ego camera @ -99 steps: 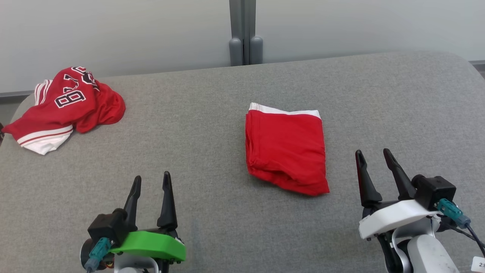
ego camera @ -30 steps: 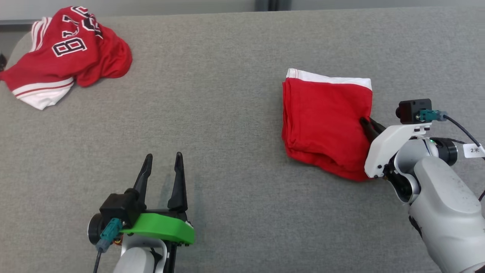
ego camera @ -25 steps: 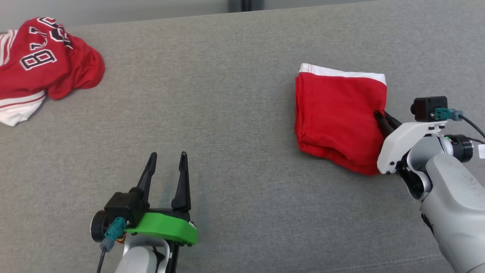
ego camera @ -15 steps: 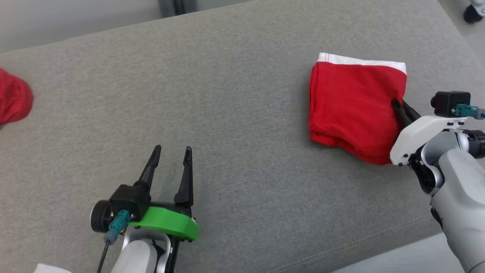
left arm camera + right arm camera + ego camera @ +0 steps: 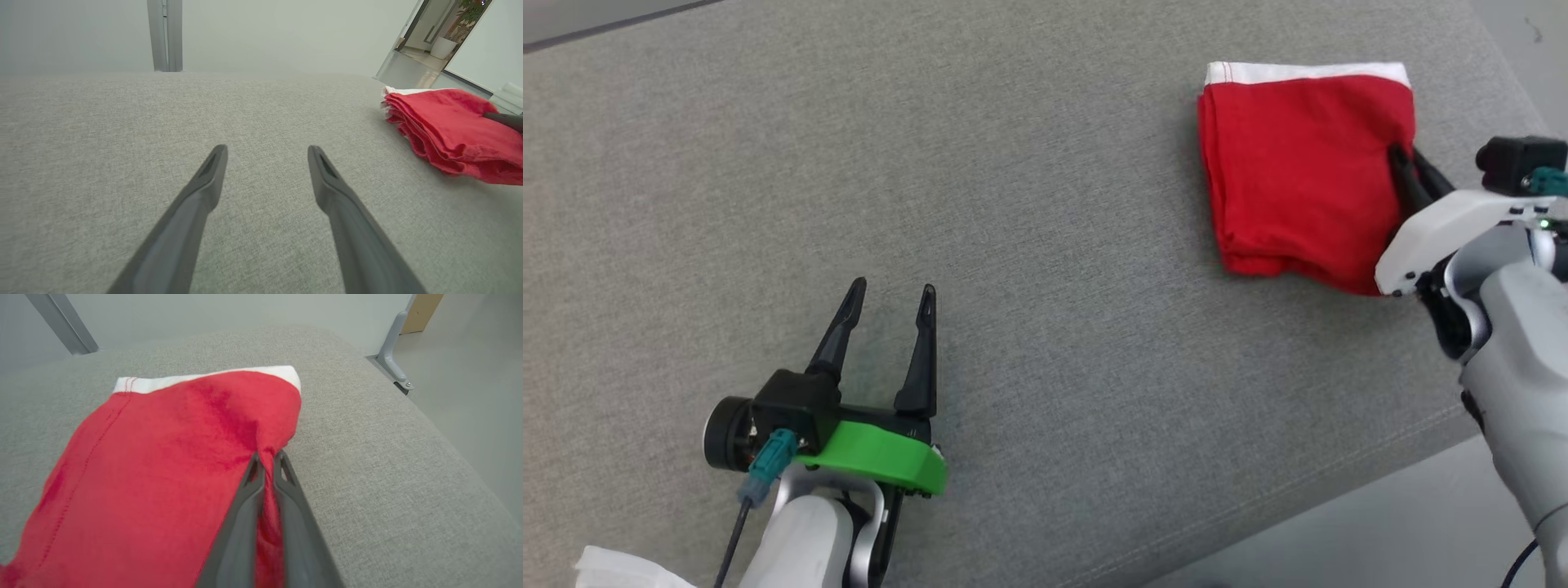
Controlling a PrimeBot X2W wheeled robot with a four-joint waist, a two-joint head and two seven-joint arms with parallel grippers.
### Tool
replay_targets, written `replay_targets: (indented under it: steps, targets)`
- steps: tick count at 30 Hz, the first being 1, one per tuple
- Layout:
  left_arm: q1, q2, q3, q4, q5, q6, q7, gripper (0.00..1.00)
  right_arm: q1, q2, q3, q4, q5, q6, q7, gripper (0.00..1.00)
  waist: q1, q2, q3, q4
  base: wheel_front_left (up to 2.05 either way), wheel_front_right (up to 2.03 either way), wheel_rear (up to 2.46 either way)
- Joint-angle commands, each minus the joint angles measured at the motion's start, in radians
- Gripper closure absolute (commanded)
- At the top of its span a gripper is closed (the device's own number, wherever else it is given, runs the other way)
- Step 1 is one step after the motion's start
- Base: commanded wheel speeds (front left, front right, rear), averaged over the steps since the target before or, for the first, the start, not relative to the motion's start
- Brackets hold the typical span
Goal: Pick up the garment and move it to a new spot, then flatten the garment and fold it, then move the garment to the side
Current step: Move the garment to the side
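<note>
While the right gripper (image 5: 1403, 163) is pinched tight on the right edge of the folded red cloth garment with a white band (image 5: 1298, 171), over by the grey fabric surface's (image 5: 1029, 188) far-right corner, the left gripper (image 5: 892, 296) hovers spread wide, empty.

Office-like room: fabric-covered table (image 5: 1045, 204), pale partition walls (image 5: 265, 32).

Folded red garment (image 5: 1298, 175), white band at far edge, on grey cushion (image 5: 1013, 204)

Open grey padded surface (image 5: 1045, 204) stretches across the left and middle, free to pass. Far right, the folded red garment (image 5: 1298, 171) blocks the way, right gripper (image 5: 1405, 155) pinching its right edge.
</note>
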Motion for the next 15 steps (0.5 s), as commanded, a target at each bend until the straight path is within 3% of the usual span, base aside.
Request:
replay_targets:
  steps: [1, 15]
  targets:
    - [-0.019, 0.009, 0.005, -0.013, 0.009, 0.008, 0.0, 0.0, -0.042, -0.019, 0.005, 0.005, -0.014, -0.001, 0.004, 1.0, 0.0, 0.0, 0.033, 0.043, 0.0, 0.0, 0.0]
    - [-0.052, 0.004, -0.011, -0.078, 0.013, 0.02, -0.011, 0.0, -0.297, -0.247, -0.024, 0.181, -0.172, -0.001, 0.018, 1.0, 0.0, 0.0, 0.149, 0.198, 0.0, 0.0, 0.0]
